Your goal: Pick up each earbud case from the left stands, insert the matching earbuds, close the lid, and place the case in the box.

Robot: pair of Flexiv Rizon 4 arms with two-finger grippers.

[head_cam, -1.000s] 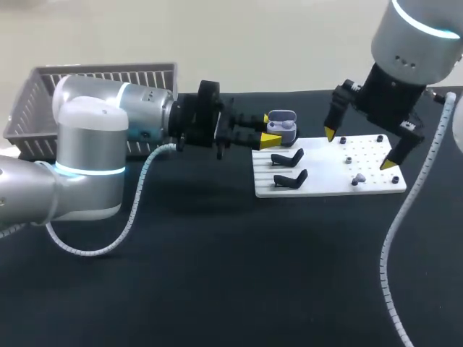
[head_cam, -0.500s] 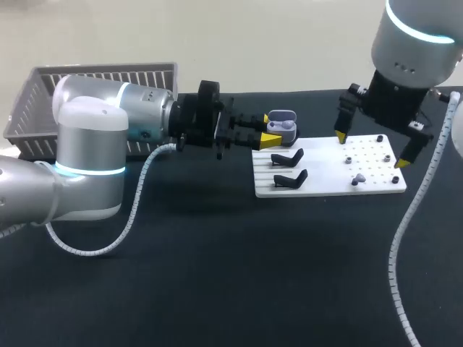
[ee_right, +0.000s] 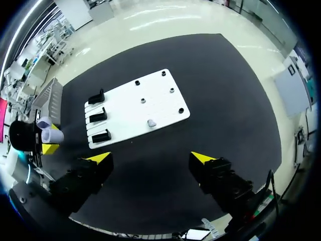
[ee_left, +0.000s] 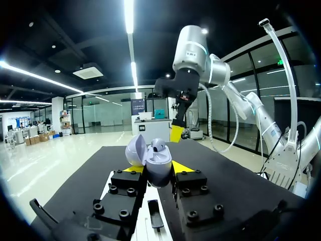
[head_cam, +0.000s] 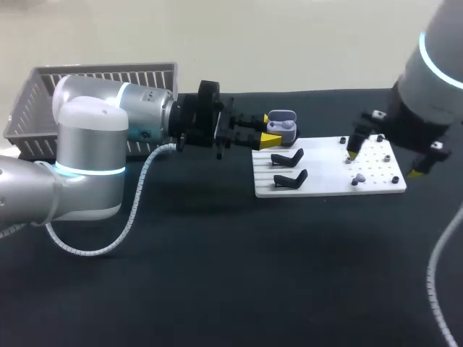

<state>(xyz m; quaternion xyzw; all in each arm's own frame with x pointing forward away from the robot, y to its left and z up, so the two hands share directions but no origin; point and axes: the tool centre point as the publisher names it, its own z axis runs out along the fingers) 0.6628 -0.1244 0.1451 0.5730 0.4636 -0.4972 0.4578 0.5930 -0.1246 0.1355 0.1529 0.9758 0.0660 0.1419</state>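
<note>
While left jaws pinch the open earbud case (ee_left: 159, 170), right jaws spread apart

We see a big black table (head_cam: 217, 289); a flat white board (head_cam: 325, 173) lies on it, over to the right; the board has thin lines cut in its left part and rows of tiny holes (head_cam: 372, 165) in its right part; small black knobs (ee_right: 181, 110) stick up near its edges.
</note>
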